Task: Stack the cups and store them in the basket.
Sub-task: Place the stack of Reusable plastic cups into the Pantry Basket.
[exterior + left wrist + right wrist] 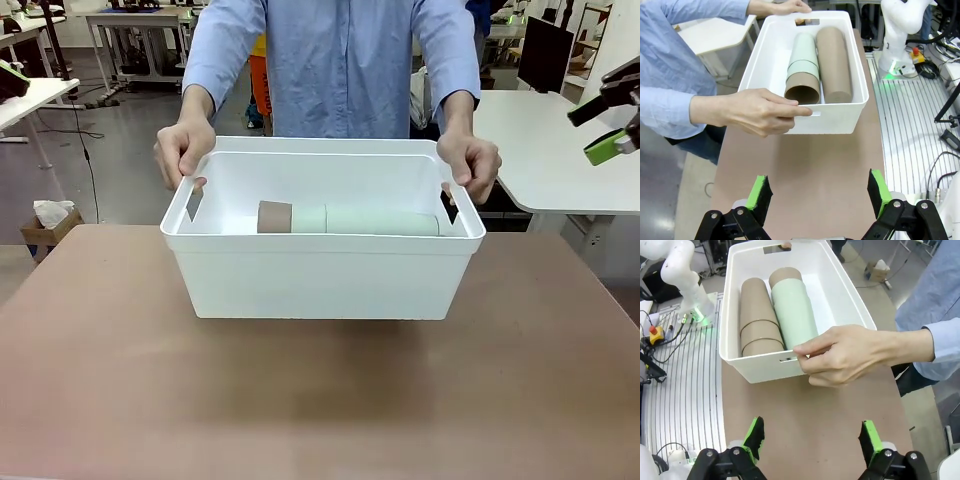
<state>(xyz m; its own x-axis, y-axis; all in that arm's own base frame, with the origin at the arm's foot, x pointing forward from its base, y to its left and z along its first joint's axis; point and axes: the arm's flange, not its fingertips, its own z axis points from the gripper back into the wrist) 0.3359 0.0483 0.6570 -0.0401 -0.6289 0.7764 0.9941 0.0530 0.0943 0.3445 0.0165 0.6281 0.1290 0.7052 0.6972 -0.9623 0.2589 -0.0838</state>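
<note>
Basket (325, 270): white bin at mid-table, gripped at both short-side handle slots by a person's hands (183, 152); whether it rests on the top or is just lifted cannot be told. Inside lie two stacks on their sides, touching: brown cups (834, 57) in one, and mint cups (803, 57) with a brown cup at the open end in the other.

Table (300, 400): matte brown top, bare around the bin.

Left gripper (820, 197): above the left table end, jaws wide apart, holding nothing. Right gripper (812, 437): likewise raised, jaws wide apart, holding nothing; in the front view its green pad (603, 149) shows at the right edge.

Room: white tables behind the person, grey floor, a cardboard box (45, 228) on the floor at left.
</note>
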